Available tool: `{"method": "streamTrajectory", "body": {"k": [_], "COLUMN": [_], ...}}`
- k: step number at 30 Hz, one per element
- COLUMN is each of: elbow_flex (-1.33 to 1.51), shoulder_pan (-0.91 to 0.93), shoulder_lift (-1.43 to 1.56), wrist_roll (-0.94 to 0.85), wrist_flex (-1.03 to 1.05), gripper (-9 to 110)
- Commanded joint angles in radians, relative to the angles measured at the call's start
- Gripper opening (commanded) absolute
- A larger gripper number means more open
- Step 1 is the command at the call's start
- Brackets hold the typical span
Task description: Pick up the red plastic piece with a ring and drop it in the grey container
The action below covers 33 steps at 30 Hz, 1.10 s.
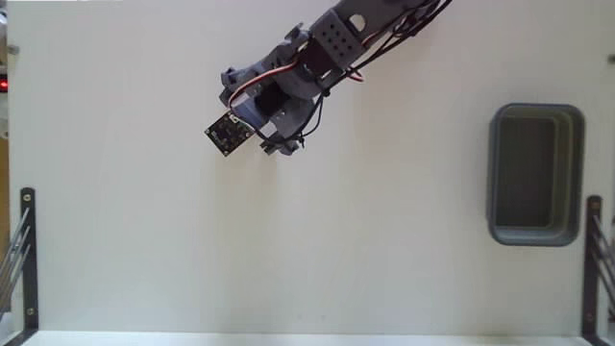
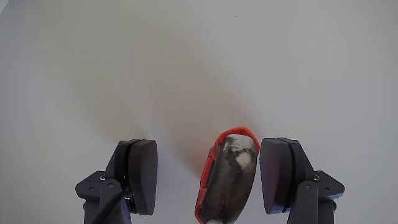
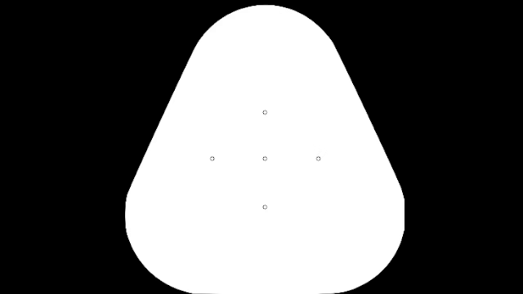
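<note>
In the wrist view the red plastic piece with a ring (image 2: 208, 171) lies on the white table between the jaws of my gripper (image 2: 210, 146), nearer the right finger (image 2: 278, 174) than the left finger (image 2: 142, 174). Only an orange-red curved rim around a greyish middle shows. The jaws stand wide apart and neither touches the piece. In the fixed view my gripper (image 1: 272, 146) points down at the table at upper centre, and the arm hides the piece. The grey container (image 1: 535, 237) stands far to the right, with nothing visible inside.
Black metal brackets stand at the table's lower left (image 1: 27, 250) and lower right (image 1: 594, 259) edges in the fixed view. A small red light (image 1: 4, 85) glows at the left edge. White table surface lies between the arm and the container.
</note>
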Motion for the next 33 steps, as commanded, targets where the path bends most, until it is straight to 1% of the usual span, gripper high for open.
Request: {"method": "streamTrajectory", "body": {"k": [1, 33], "elbow_flex": [0.006, 0.006], "shoulder_pan": [0.019, 0.019], "shoulder_lift": [0.015, 0.015], "wrist_roll": [0.005, 0.005], "wrist_flex": [-0.005, -0.005], "gripper": [104, 95]}}
